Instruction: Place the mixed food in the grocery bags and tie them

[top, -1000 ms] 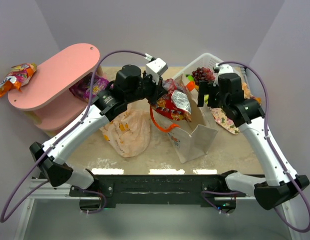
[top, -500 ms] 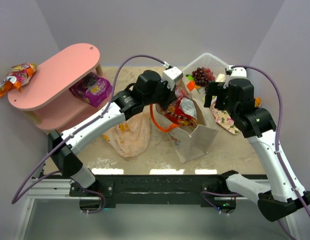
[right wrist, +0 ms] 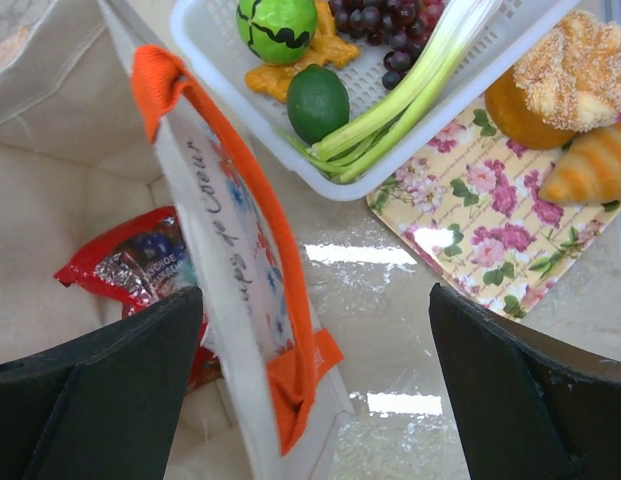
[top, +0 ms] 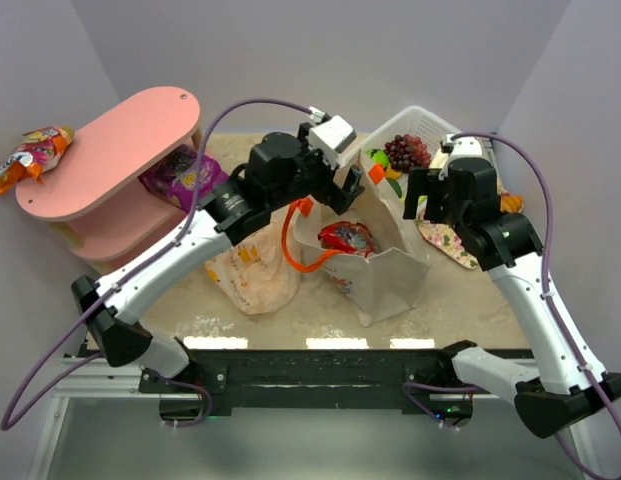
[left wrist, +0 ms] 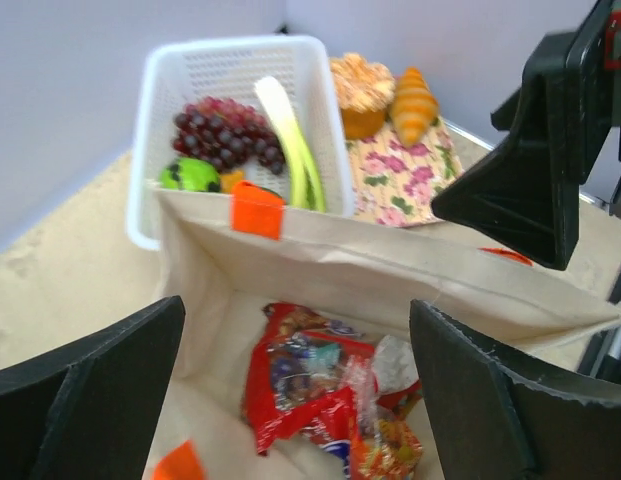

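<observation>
- Canvas tote [top: 385, 275] stands upright on the table [top: 470, 300] with its mouth open to the ceiling, and one orange handle [top: 295, 250] loops out over its left side.
- A red snack packet [top: 347, 238] lies flat on the tote's bottom; seen from above, its long axis runs roughly left to right.
- The left gripper [top: 342, 190] hangs over the tote's far rim with its jaws spread wide and holding nothing. In its wrist view the packet [left wrist: 310, 390] sits below and between the two fingers, clear of both.
- The right gripper [top: 418, 195] is also spread. Its wrist view shows the tote's near wall and orange strap [right wrist: 280, 290] rising between the fingers; whether either finger touches is not clear.
- The white basket [top: 435, 122] is just beyond the tote.
- Only the wrist views show the basket's load well: dark grapes [left wrist: 225, 130], a green round vegetable [right wrist: 277, 25], and a leek [right wrist: 410, 95] lying diagonally, white end toward the far right.
- Only the top view shows the peach plastic bag [top: 255, 265], slumped left of the tote.
</observation>
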`<control>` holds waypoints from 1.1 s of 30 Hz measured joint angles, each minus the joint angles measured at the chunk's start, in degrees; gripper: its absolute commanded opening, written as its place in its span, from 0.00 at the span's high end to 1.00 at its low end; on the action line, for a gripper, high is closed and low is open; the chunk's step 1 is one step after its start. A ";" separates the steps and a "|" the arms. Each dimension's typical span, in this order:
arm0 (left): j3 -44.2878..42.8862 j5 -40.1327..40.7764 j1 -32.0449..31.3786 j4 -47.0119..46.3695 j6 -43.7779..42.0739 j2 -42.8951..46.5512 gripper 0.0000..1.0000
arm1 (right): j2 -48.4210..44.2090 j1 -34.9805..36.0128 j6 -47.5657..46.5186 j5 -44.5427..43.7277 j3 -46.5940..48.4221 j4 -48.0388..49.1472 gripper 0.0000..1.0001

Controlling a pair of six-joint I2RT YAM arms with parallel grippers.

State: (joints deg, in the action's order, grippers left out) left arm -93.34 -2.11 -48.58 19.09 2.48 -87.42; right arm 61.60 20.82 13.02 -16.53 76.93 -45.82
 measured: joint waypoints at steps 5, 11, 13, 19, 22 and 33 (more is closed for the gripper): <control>0.09 8.11 3.69 3.19 -1.64 6.40 0.00 | -0.17 0.00 -0.26 1.14 -0.31 0.20 0.02; -0.81 21.68 19.34 9.31 -3.37 12.59 0.00 | -0.79 0.00 -0.63 2.19 -0.48 0.46 0.01; -3.87 26.25 24.96 11.21 -4.42 12.07 0.00 | -0.87 0.00 -0.70 2.56 -0.48 0.48 0.02; -7.15 42.69 38.88 12.76 -7.23 12.48 0.00 | -0.87 0.00 -1.27 2.82 -0.55 0.68 0.02; -1.49 48.24 46.29 10.34 -8.35 16.57 0.00 | -0.76 0.00 -1.70 3.04 -0.55 0.79 0.02; 2.95 42.53 68.22 7.65 -5.81 18.03 0.00 | 0.83 0.00 -2.45 4.42 -0.52 0.83 0.02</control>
State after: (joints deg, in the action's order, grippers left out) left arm -90.39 40.42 19.64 26.74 -3.33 -69.38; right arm 62.43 20.82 10.57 -12.12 76.40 -44.99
